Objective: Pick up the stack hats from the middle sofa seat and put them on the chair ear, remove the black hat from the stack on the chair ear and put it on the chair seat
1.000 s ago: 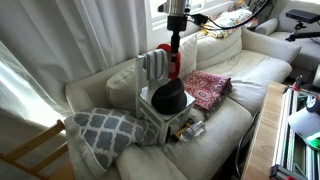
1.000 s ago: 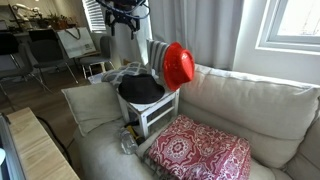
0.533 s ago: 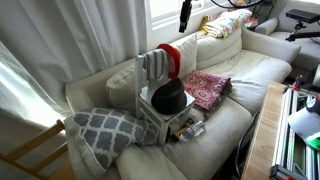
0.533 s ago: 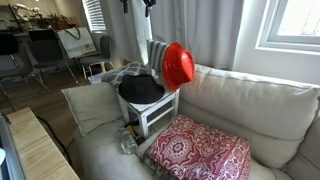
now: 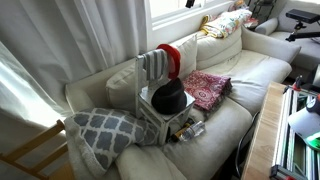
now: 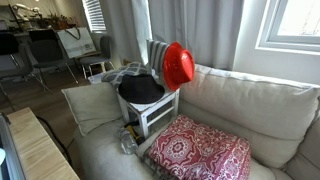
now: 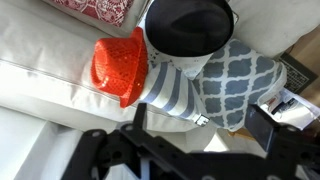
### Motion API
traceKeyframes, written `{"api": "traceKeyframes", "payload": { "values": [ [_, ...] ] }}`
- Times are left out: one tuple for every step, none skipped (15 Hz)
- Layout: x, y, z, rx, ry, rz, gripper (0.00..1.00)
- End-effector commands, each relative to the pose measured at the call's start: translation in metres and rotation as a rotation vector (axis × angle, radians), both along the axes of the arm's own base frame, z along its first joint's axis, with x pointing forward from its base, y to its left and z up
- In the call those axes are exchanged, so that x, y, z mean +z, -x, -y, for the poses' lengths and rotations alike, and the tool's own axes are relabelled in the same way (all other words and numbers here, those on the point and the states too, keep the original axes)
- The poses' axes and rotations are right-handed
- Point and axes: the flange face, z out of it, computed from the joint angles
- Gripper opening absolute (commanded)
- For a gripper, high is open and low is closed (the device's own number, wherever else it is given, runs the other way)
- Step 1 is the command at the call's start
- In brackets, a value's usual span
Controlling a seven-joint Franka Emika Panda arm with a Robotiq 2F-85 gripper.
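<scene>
The red hat (image 5: 172,58) hangs on the chair ear (image 5: 161,52) of the small slatted chair; it also shows in an exterior view (image 6: 178,66) and in the wrist view (image 7: 121,66). The black hat (image 5: 170,97) lies on the chair seat (image 5: 150,101), and it shows in an exterior view (image 6: 141,89) and in the wrist view (image 7: 186,24). The chair stands on the cream sofa seat (image 6: 105,145). My gripper (image 7: 200,122) is open and empty, high above the chair. Only a tip of the arm (image 5: 188,3) shows at the top edge of an exterior view.
A pink-red patterned cloth (image 5: 206,87) (image 6: 198,150) lies on the sofa beside the chair. A grey-white lattice pillow (image 5: 105,130) (image 7: 234,80) leans on the other side. Curtains and a window stand behind the sofa. A wooden table edge (image 6: 35,150) is in front.
The arm has risen up and across from above the chair and has left both exterior views almost fully. Both hats stay where they were.
</scene>
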Motion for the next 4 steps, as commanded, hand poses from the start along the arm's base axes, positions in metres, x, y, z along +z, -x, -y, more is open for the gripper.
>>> {"api": "traceKeyframes", "payload": {
  "values": [
    [0.0019,0.0004,0.001,-0.001,0.0,0.001,1.0],
    [0.0018,0.0003,0.0005,0.0,0.0,0.001,1.0],
    [0.0015,0.0002,-0.0003,0.001,0.0,0.001,1.0],
    [0.0015,0.0,-0.0011,0.003,0.0,0.0,1.0]
  ]
}}
